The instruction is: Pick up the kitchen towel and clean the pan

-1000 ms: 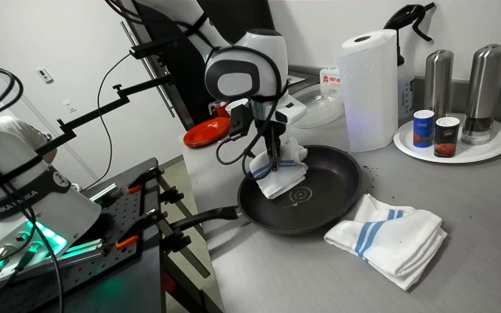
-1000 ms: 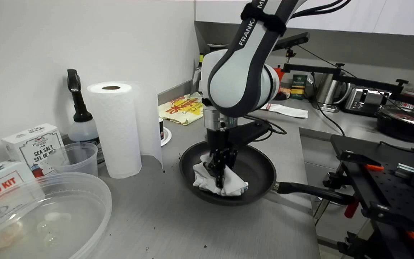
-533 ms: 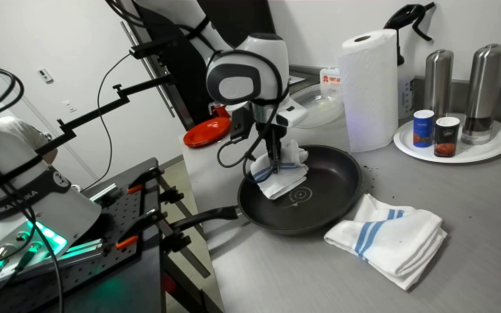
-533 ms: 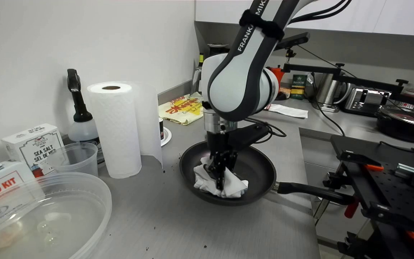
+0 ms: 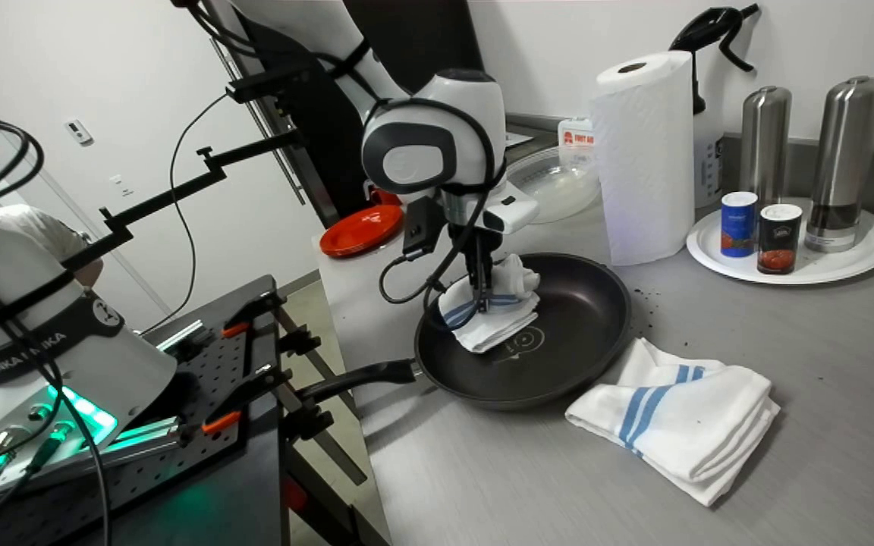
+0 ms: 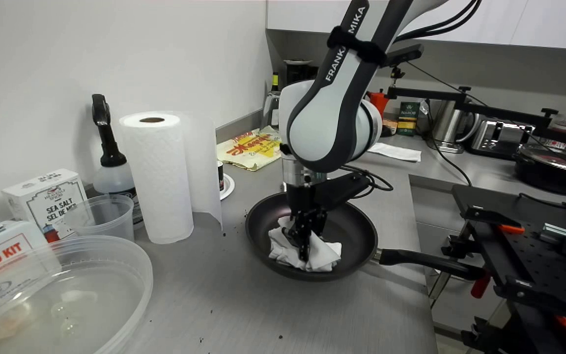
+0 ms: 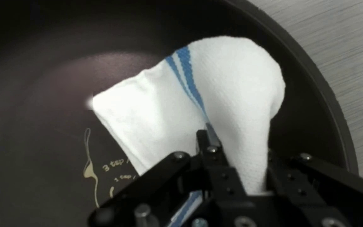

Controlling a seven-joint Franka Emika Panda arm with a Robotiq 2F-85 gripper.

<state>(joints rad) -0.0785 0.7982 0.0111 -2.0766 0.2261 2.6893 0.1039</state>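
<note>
The white kitchen towel with blue stripes [image 5: 499,327] is bunched inside the black pan [image 5: 585,341]. The towel [image 6: 326,253] and pan [image 6: 354,236] also show in an exterior view. My gripper [image 5: 482,296] points down over the pan, shut on the towel. In the wrist view the gripper [image 7: 236,148] has towel cloth [image 7: 232,75] between its fingers; the cloth partly hides the right finger. The towel lies against the pan floor [image 7: 43,142], near the rim on one side. A second folded, striped towel [image 5: 702,417] lies on the counter beside the pan.
The pan handle [image 5: 361,379] sticks out past the counter edge. A paper towel roll [image 5: 646,159], a white plate [image 5: 854,262] with shakers and mills, red plates [image 5: 361,230] and a clear plastic bowl [image 6: 81,290] stand around. Dark crumbs lie on the counter.
My gripper has sunk slightly, and the held towel has shifted a little within the pan with it. The pan and the second towel have not moved.
</note>
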